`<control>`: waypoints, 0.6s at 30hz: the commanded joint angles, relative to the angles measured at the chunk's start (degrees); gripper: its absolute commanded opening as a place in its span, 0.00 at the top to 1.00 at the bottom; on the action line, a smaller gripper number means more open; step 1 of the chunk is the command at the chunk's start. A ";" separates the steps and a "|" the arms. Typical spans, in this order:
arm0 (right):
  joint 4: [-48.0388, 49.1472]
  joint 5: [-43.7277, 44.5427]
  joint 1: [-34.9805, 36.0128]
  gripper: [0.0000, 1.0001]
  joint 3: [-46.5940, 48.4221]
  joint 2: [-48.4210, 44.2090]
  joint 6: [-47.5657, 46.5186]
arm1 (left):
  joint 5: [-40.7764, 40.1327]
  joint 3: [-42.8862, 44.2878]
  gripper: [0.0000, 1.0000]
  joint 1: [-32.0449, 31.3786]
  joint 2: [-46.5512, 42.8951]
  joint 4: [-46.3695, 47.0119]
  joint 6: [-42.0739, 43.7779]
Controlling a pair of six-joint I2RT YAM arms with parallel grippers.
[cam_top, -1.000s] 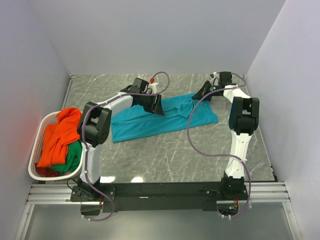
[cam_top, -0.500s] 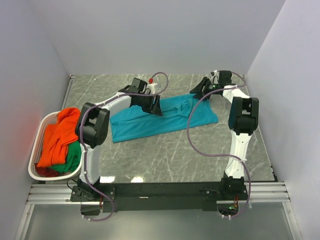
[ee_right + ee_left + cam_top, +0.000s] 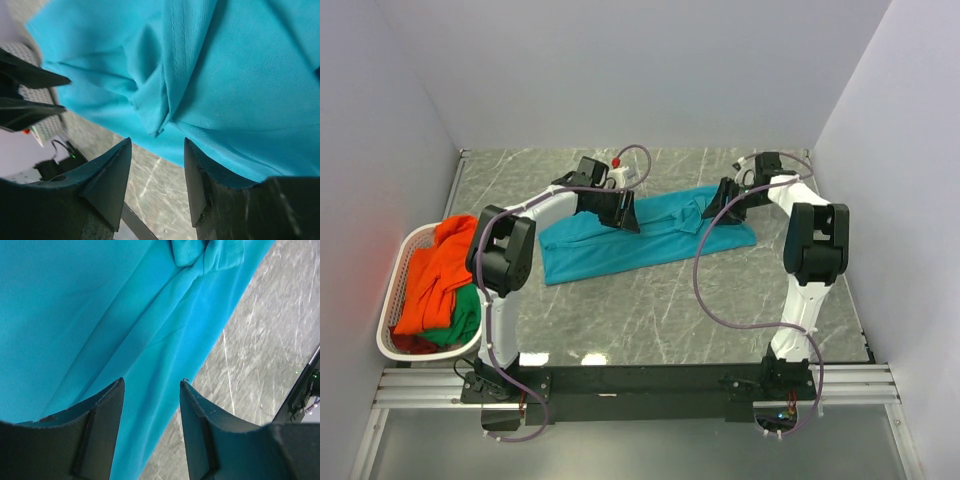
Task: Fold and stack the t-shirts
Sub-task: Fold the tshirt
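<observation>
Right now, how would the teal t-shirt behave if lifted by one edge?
Probably floppy: the teal t-shirt lies flat with soft bunched creases, so it should drape. Thin cloth, likely light; a push would probably wrinkle it.

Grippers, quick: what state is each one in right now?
Left gripper: open, empty, over the teal shirt.
Right gripper: open, empty, over the same shirt.

No readable text, labels, brands or numbers in any view; nothing printed on the cloth between the fingers or around them.
</observation>
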 commanded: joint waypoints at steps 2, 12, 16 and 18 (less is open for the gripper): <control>-2.35 2.34 1.89 0.46 -1.06 -1.17 -3.22 | 1.24 -1.17 0.46 0.44 -3.91 0.80 0.75; -0.95 2.61 4.35 0.46 1.84 2.88 -2.08 | 0.80 -3.02 0.46 0.52 -5.49 1.06 0.84; 0.72 1.56 5.49 0.46 3.16 5.25 0.37 | 0.44 -3.28 0.47 0.61 -5.75 0.88 0.84; 2.30 0.59 5.93 0.47 3.77 5.78 1.78 | 0.18 -3.11 0.46 0.70 -5.84 0.71 1.10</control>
